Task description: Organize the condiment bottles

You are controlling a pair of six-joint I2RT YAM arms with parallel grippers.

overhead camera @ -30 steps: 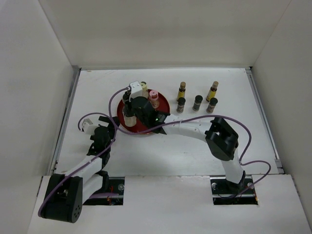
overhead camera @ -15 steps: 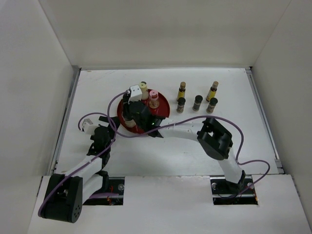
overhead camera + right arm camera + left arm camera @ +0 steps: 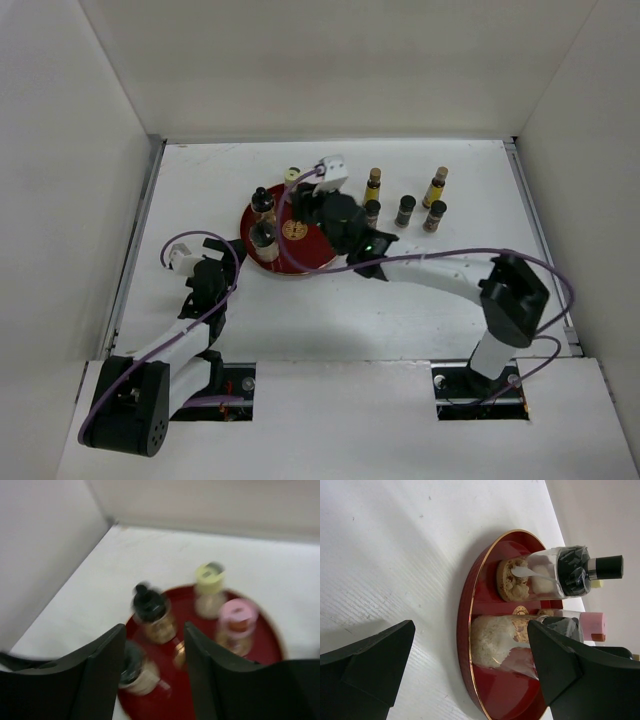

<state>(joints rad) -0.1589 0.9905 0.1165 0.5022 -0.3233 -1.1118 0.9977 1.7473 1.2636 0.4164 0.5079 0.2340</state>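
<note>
From above, the red tray (image 3: 285, 262) sits left of centre on the table (image 3: 400, 320). On it a black-capped bottle (image 3: 262, 205) stands at 10 o'clock, with a tan jar (image 3: 264, 237) just beside it at 9 o'clock. A cream-capped bottle (image 3: 293, 175) stands by the 12 o'clock rim, and the gold emblem (image 3: 293, 230) shows bare in the middle. My right arm (image 3: 430, 270) reaches in from 4 o'clock, and its wrist covers the tray's 2 o'clock edge. Off the tray, toward 3 o'clock, stand a left yellow bottle (image 3: 373, 183) and a right yellow bottle (image 3: 436, 185), both upright. A row of three dark jars (image 3: 405, 210) stands just in front of them. My left arm (image 3: 190, 320) lies at the tray's 8 o'clock, apart from it.

My left wrist camera sees everything turned on its side. My left gripper (image 3: 470, 630) is spread wide with nothing between the fingers, and its tips are short of the tray's gold rim. Past them are the black-capped bottle and the tan jar, with the pink-capped bottle (image 3: 592, 626) farther off at the frame's 3 o'clock.

My right wrist picture is blurred. My right gripper (image 3: 154, 630) is spread apart and empty above the tray. The black-capped bottle is at 10 o'clock, the cream-capped one at 1 o'clock and the pink-capped one at 3 o'clock. The tan jar is partly behind one finger at 8 o'clock.
</note>
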